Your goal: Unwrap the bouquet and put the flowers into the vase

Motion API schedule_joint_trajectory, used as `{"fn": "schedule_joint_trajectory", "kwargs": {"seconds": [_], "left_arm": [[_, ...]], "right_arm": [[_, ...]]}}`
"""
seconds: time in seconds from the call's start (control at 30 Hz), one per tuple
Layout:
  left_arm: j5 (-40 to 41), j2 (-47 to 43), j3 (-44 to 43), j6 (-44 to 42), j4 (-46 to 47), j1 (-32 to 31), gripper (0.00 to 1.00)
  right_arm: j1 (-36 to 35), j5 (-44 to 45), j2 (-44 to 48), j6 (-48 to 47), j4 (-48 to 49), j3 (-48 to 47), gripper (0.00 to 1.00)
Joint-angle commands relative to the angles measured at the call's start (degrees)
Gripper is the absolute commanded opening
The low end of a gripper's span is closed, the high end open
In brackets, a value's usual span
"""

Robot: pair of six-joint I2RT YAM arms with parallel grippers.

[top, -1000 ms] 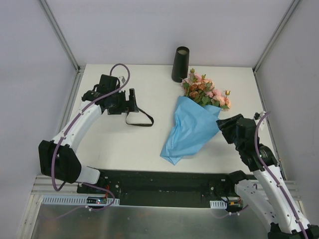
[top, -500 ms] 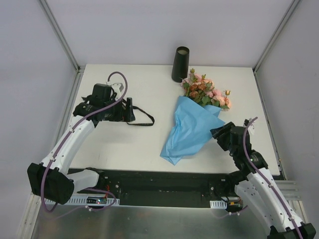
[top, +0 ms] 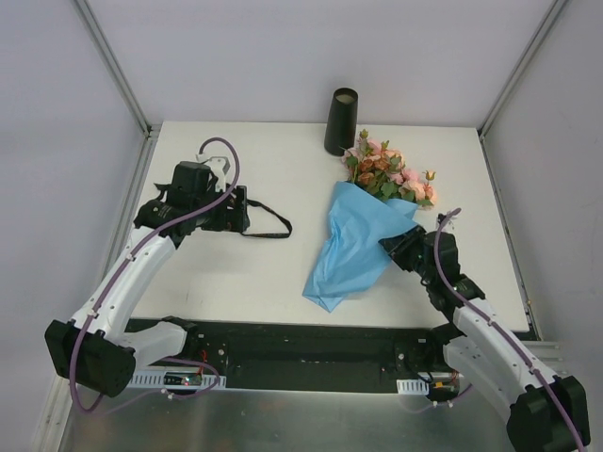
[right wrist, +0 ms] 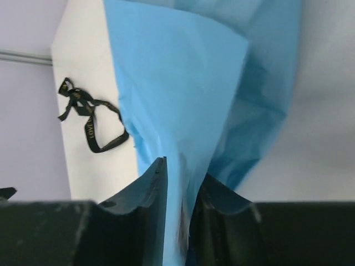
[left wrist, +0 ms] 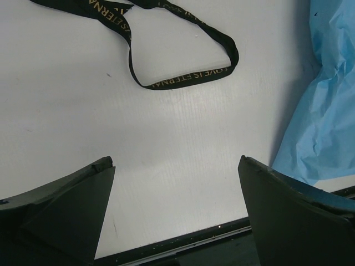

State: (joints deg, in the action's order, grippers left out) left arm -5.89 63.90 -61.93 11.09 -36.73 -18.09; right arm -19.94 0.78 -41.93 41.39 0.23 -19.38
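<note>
Right gripper (right wrist: 178, 172) moved down and left, pinching blue paper (right wrist: 183, 83), left gripper (left wrist: 175, 160) wide

Bouquet: blue paper cone (top: 356, 247), lying flat on the table, narrow end toward the near edge.
Ribbon: black ribbon (top: 264, 224), tied in a bow, lying apart at left.
Flowers: pink, peach and orange roses (top: 388, 174), protruding from the cone's far end.
Vase: tall black cylinder vase (top: 341, 122), upright, just beyond the roses.

A robot lab cell is indicated: a white table (top: 236, 268) is enclosed by plain white walls (top: 311, 47) on aluminium struts (top: 113, 64), and the cabled left arm (top: 132, 273) and right arm (top: 495, 334) are bolted to a metal base (top: 283, 419).
</note>
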Motion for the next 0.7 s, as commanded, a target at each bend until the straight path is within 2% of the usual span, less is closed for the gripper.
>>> {"fn": "schedule_joint_trajectory", "kwargs": {"seconds": [0.0,0.2,0.37,0.5,0.67], "left_arm": [[2.0,-2.2,0.1,-0.6,0.4,-0.6,0.99],[2.5,-3.0,0.3,-0.1,0.4,-0.8,0.99],[4.8,-2.6,0.4,0.2,0.1,-0.8,0.99],[8.1,-3.3,0.6,0.7,0.0,-0.8,0.99],[8.0,-3.6,0.8,0.4,0.1,-0.8,0.99]], "right_arm": [[0.3,-6.0,-2.8,-0.8,11.0,-4.3,0.24],[-0.1,-9.1,-10.0,1.9,17.2,-9.5,0.26],[-4.1,-8.2,-17.6,3.6,18.8,-16.4,0.39],[-8.1,-7.6,-24.3,4.4,19.5,-22.7,0.45],[-10.8,-7.5,-31.6,4.1,21.3,-28.9,0.56]]}}
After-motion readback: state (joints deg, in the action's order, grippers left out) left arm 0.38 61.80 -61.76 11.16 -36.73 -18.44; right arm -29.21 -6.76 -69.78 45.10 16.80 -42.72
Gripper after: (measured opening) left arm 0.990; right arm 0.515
